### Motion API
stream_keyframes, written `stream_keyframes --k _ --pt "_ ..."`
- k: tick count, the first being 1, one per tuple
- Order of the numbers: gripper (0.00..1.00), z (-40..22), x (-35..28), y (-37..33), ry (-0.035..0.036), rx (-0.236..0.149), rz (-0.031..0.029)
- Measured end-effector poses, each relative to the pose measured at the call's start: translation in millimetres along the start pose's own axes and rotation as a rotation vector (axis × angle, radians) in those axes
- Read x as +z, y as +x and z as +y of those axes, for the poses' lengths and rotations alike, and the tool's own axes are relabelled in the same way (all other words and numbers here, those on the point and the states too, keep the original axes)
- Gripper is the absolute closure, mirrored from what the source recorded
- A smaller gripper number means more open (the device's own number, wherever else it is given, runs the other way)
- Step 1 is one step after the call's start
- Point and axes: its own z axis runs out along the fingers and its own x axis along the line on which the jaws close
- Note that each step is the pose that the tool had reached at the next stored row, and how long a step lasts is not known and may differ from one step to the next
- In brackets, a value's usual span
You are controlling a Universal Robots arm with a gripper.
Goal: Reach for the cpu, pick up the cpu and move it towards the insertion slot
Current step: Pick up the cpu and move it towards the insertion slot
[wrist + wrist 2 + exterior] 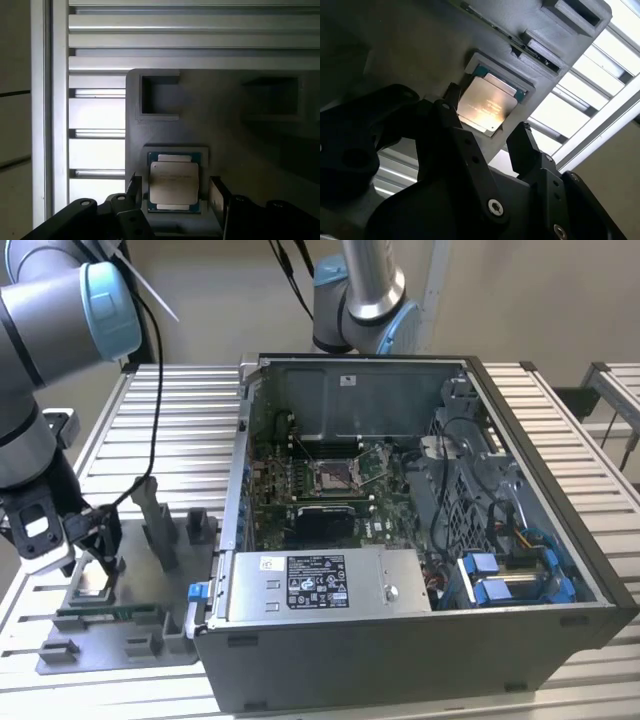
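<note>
In the first wrist view the cpu [174, 181] is seen seated flat in the grey tray [250, 150], straddled but not yet clamped by the released end effector [175, 191].

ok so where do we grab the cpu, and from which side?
By two opposite thin edges, coming straight down from above: the cpu lies flat, face up, in a shallow recess of the grey tray. The open gripper straddles it that way.
</note>
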Motion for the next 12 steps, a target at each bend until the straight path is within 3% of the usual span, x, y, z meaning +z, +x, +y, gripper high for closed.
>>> stream_keyframes --k 12 --pt "0.00 -0.4 9.4 0.0 -0.0001 0.000 -0.0001"
